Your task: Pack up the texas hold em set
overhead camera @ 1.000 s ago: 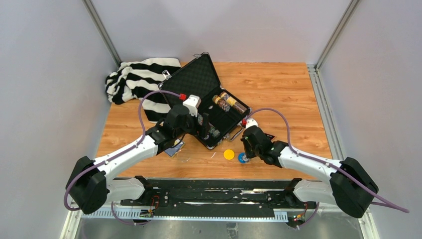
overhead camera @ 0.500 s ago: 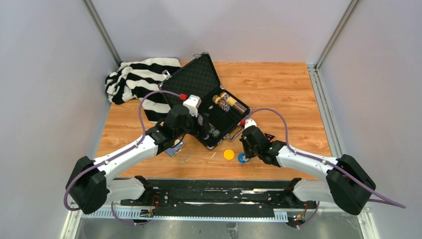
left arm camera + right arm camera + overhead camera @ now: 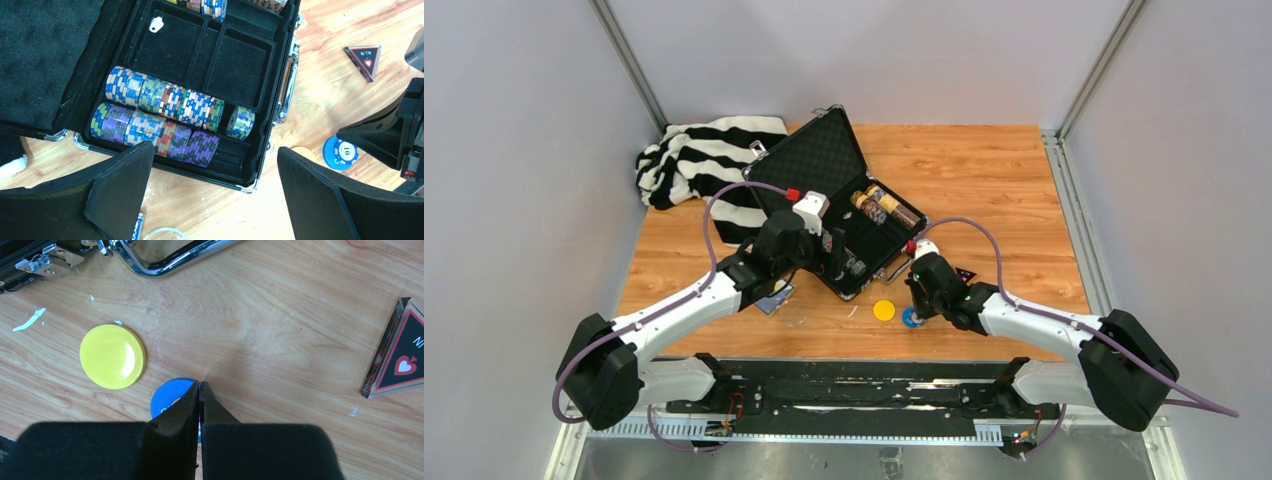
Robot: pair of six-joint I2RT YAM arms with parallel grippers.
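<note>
The black hard case point(image 3: 819, 160) lies open on the table, lid back. Its tray point(image 3: 235, 65) holds two rows of multicoloured chips point(image 3: 160, 112) and further chips point(image 3: 879, 205) at the far end. My left gripper point(image 3: 834, 255) is open and empty, above the case's near corner point(image 3: 215, 150). My right gripper point(image 3: 916, 300) is shut, its tips point(image 3: 200, 386) over the right edge of the blue disc point(image 3: 170, 395), which lies flat on the table. The yellow disc point(image 3: 113, 356) lies just left of it. The dark triangle point(image 3: 400, 360) lies to the right.
A black-and-white striped cloth point(image 3: 704, 165) lies at the back left, behind the case lid. A card box point(image 3: 774, 298) and a clear disc point(image 3: 160, 234) lie on the table under the left arm. The case's metal handle point(image 3: 170, 260) sticks out toward the discs.
My right gripper has shifted slightly left, closer over the blue disc. The left arm and the case have not moved.
</note>
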